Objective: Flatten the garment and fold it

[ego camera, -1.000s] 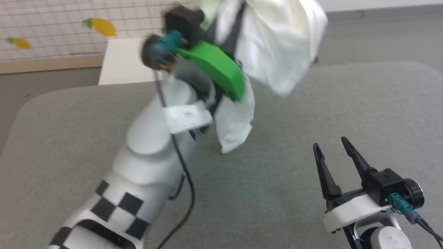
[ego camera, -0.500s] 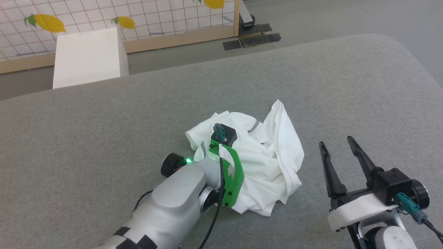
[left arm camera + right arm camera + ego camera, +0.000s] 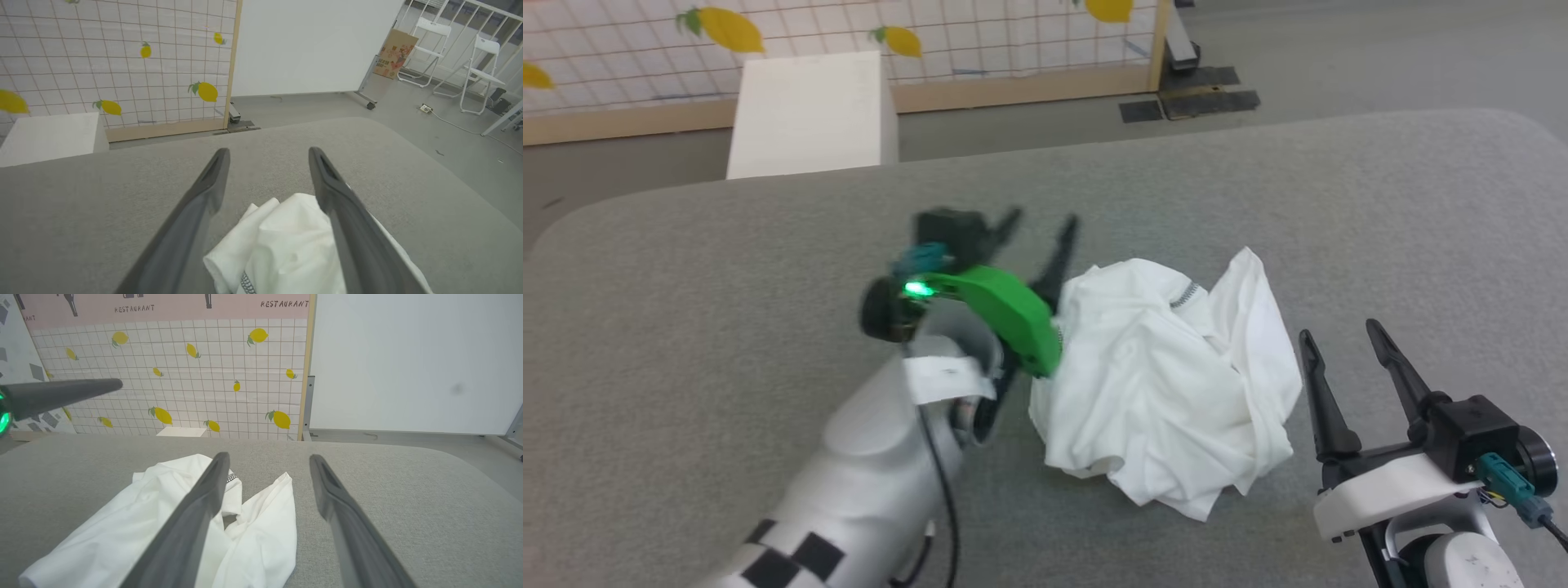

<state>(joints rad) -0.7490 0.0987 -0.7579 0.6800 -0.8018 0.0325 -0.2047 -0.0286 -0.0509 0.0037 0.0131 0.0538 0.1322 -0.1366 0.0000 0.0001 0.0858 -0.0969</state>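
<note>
Status, left to right on the head view. The left tool (image 3: 1042, 219) is above the tabletop (image 3: 686, 327), just left of the garment (image 3: 1168, 384). Its two fingers are spread and hold nothing, though this view blurs them. The garment lies in a crumpled heap near the middle of the tabletop, with one run of zigzag seam stitching (image 3: 1183, 294) showing on top. The right tool (image 3: 1339, 331) is just beside the heap's right edge, fingers spread, empty and not touching the cloth.

Progress: neither stage of the task is done. No sleeve, hem or neck opening is laid out. The cloth is bunched into overlapping folds and covers only a small patch of the surface. Flattening remains in full, and folding should follow only once the shirt lies in a single layer.

View differences:
- The left wrist view shows the cloth between and beneath the left tool's open fingers, a relation the head view leaves unclear. It does not settle whether the fingers touch the cloth. It also takes in two folding chairs (image 3: 449, 53) and a cardboard box (image 3: 394, 53) across the floor.
- The right wrist view shows the heap spread low and wide, ahead of and below the right tool's left finger. One finger of the left tool enters at that view's left edge.
- The head view alone gives both fingers of each tool and the white box (image 3: 805, 114) beyond the tabletop in one picture
</note>
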